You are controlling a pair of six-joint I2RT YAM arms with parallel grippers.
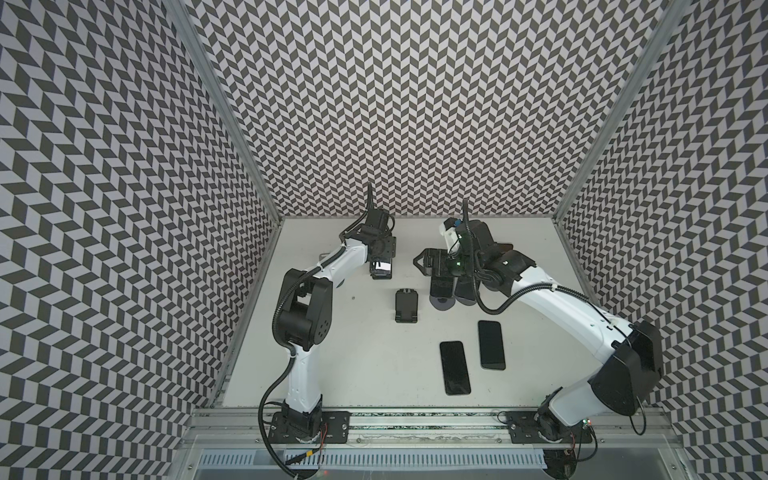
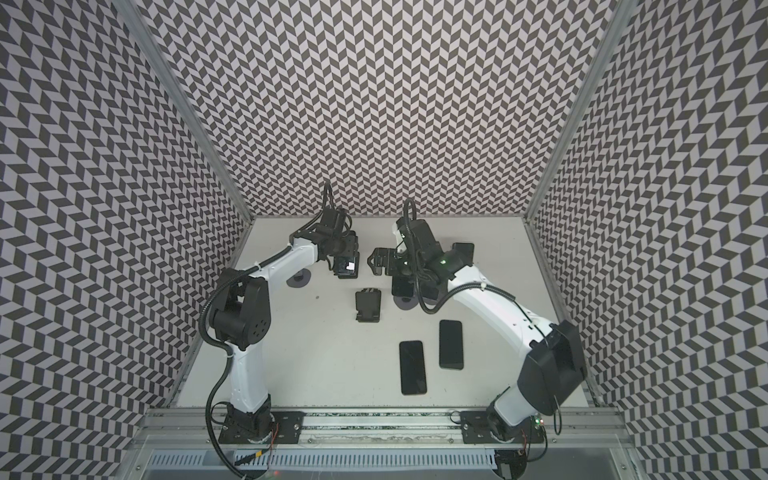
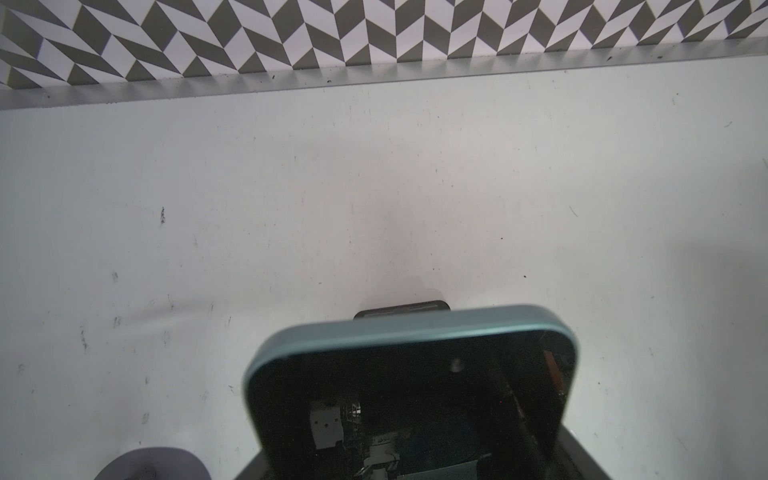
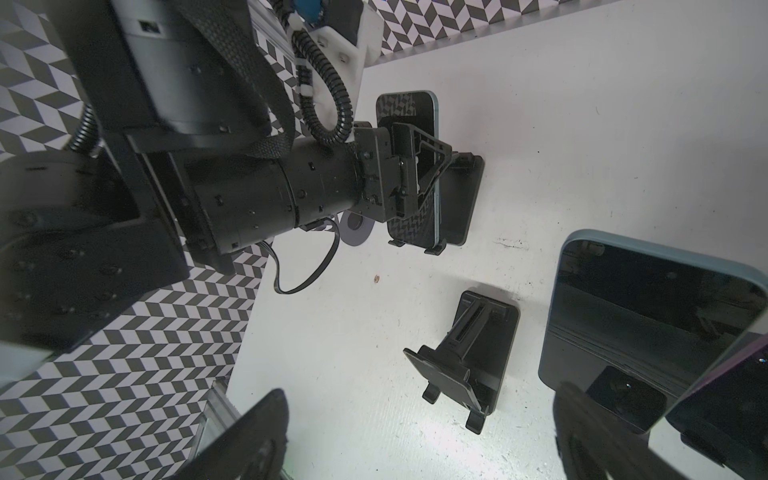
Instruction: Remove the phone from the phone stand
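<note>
— Which phone is it meant to take?

— The one in the upper middle of both top views, under the left gripper (image 1: pixel 381 268). In the right wrist view its jaws are clenched across the long edges of the phone (image 4: pixel 405 108). The phone's lower end sits on the hooks of the phone stand (image 4: pixel 465 195).

— And the right gripper (image 4: pixel 417 434)?

— Released. Its jaws are spread wide at the bottom of that view, with only an empty phone stand showing between them.

— How will the phone handle?

— I'd guess it's a stiff, flat slab with some weight to it. The glass face looks slick and easy to crack. The side edges are the place to hold, and that is where it's held now. I'd slide it up along the back plate until it clears the hooks rather than tug it forward.

— What about the other holders?

— There's an empty stand (image 1: pixel 406 305) in the centre of the top views with nothing in it. At lower centre a loose phone (image 1: pixel 455 368) and its neighbour (image 1: pixel 491 345) lie flat on the table, near each other and in no stand. Another phone (image 4: pixel 648 324) fills the right edge of the right wrist view, and I can't tell what props it up.
</note>
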